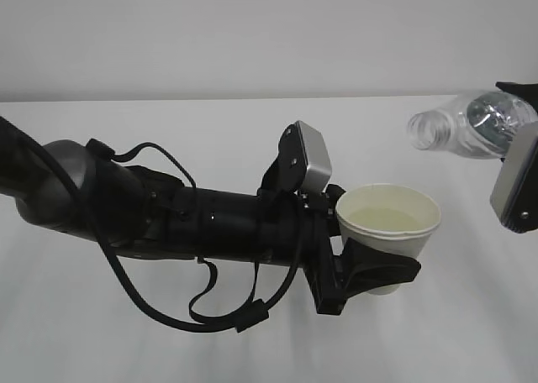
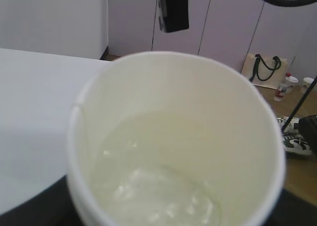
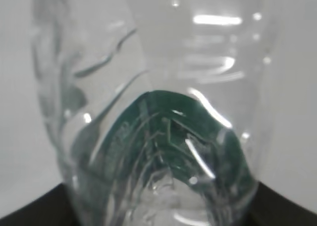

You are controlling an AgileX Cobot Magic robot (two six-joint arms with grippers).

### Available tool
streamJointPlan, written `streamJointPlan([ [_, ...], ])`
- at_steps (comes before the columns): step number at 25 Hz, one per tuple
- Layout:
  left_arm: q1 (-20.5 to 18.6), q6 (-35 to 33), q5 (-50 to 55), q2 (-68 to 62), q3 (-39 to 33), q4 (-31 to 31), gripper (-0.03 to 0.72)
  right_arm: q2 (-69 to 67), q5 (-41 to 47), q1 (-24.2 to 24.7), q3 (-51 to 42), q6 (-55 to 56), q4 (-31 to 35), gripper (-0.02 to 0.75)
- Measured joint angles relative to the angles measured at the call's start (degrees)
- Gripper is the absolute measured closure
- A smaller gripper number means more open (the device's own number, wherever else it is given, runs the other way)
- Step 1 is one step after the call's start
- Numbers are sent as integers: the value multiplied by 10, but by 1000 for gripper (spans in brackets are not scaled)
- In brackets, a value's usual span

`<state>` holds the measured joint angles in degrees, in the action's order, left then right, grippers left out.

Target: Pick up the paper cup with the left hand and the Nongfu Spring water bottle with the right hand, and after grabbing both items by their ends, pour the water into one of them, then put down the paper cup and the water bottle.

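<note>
Leftmost, the left hand point(image 1: 168, 211) reaches across the white worktop point(image 1: 101, 316) from the left edge, its black arm wrapped in loose cables point(image 1: 202, 303) that loop under it, with a silver-grey box point(image 1: 313, 158) sitting on top near the wrist. Its claw point(image 1: 370, 274) is clamped around the lower part of the paper cup point(image 1: 388, 223), which stands upright and is lifted clear of the worktop. Inside the cup lies the water point(image 2: 153, 181), a shallow clear pool over the pale bottom. To the right and higher up, apart from the cup, the water bottle point(image 1: 471, 124) is tilted nearly level, its open neck pointing left toward the cup but not above its rim. The right hand point(image 1: 517, 177) comes in from the right edge and holds the bottle by its far end; its claw is partly cut off by the edge of the view, closed on it. Up close, the bottle's clear ribbed wall and dark green label point(image 3: 173, 141) fill the right wrist view and block everything beyond. Behind the cup, in the left wrist view, a bag point(image 2: 265, 70) with dark handles stands on the floor by the wall.
</note>
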<state>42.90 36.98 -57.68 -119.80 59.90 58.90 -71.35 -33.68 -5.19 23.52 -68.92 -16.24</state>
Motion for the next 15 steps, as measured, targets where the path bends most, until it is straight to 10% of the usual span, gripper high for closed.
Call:
streamJointPlan([
  [15, 0, -4, 10, 0, 0, -8, 225, 0, 0, 0, 0, 280, 4, 336],
])
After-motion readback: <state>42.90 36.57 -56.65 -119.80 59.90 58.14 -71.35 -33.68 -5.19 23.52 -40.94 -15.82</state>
